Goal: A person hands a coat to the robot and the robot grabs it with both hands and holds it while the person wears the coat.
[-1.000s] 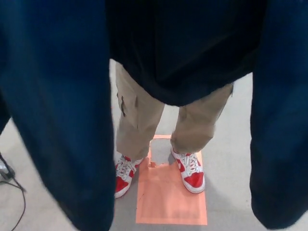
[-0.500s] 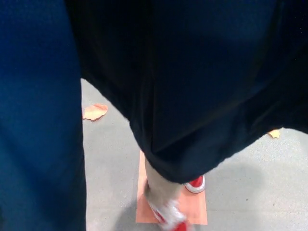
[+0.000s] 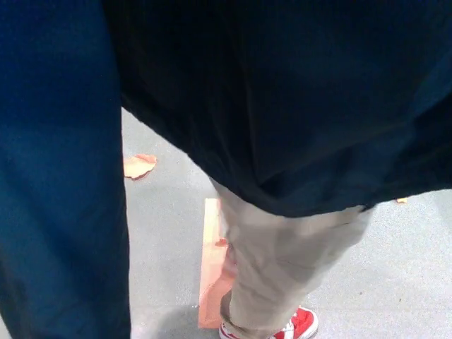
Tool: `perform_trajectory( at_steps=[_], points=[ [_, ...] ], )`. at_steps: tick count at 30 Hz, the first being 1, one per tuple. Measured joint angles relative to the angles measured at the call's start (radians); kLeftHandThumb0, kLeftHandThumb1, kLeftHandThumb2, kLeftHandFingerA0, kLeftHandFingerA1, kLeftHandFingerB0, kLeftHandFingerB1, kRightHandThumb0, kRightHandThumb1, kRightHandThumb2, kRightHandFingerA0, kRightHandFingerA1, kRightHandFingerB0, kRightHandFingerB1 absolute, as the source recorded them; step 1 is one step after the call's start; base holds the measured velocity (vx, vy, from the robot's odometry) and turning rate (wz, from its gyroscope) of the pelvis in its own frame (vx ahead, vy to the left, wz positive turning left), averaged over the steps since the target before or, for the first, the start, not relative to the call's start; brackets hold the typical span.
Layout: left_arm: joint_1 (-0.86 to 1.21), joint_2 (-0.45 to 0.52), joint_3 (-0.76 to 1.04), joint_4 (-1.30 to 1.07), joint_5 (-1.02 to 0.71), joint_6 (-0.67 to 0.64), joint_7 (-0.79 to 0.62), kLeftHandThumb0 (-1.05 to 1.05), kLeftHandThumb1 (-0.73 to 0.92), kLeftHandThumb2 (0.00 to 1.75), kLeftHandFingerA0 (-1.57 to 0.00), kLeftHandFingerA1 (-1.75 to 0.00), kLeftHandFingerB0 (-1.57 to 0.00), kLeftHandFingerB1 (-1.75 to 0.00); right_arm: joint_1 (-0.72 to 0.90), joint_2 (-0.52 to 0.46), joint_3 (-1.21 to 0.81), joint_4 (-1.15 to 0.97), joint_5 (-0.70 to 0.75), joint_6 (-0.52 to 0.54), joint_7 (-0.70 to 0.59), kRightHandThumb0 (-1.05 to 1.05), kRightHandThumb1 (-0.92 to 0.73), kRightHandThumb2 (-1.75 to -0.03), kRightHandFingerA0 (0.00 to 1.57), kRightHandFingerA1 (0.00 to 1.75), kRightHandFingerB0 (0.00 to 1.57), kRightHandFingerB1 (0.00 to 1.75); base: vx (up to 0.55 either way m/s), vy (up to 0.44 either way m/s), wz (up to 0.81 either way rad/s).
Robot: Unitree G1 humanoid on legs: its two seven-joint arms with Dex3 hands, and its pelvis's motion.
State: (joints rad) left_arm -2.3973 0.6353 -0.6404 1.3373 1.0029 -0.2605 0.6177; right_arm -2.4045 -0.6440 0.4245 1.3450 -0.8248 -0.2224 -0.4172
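A dark blue coat (image 3: 60,176) hangs close before the camera, filling the left side of the head view from top to bottom. A person in a dark top (image 3: 296,99) stands right behind it, filling the upper right. Their beige trousers (image 3: 282,261) and one red and white shoe (image 3: 300,325) show at the bottom. Neither of my hands shows; the fabric covers where they would be.
An orange mat (image 3: 210,275) lies on the grey floor (image 3: 166,233) under the person's leg. An orange scrap (image 3: 138,165) lies on the floor at the left, and a small one (image 3: 401,200) at the right edge.
The person has turned and stepped closer; the leg now stands across the mat. The coat's right panel, seen a second ago, is out of sight.
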Motion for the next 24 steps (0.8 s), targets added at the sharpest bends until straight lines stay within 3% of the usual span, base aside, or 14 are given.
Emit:
perform_trajectory(
  at_steps=[4, 12, 24],
  points=[
    [0.000, 0.000, 0.001, 0.000, 0.000, -0.003, -0.003, -0.44, 0.85, 0.65, -0.94, -1.75, -0.74, -1.54, 0.000, -0.009, 0.002, 0.002, -0.003, 0.000, 0.001, -0.46, -0.79, -0.65, 0.97, 1.75, 0.75, 1.68, 0.00, 0.000, 0.00],
    [0.001, 0.000, 0.001, 0.000, 0.001, -0.005, -0.006, -0.48, 0.86, 0.66, -0.95, -1.75, -0.70, -1.63, 0.000, -0.018, 0.002, 0.002, -0.009, 0.002, 0.006, -0.45, -0.79, -0.65, 0.95, 1.75, 0.74, 1.65, 0.00, 0.000, 0.00],
    [0.013, 0.003, 0.004, 0.000, 0.001, -0.011, -0.025, -0.46, 0.83, 0.65, -0.88, -1.75, -0.66, -1.54, 0.001, -0.018, 0.001, 0.003, -0.012, 0.004, 0.012, -0.46, -0.79, -0.65, 0.97, 1.75, 0.76, 1.66, 0.00, 0.000, 0.00]
  ],
)
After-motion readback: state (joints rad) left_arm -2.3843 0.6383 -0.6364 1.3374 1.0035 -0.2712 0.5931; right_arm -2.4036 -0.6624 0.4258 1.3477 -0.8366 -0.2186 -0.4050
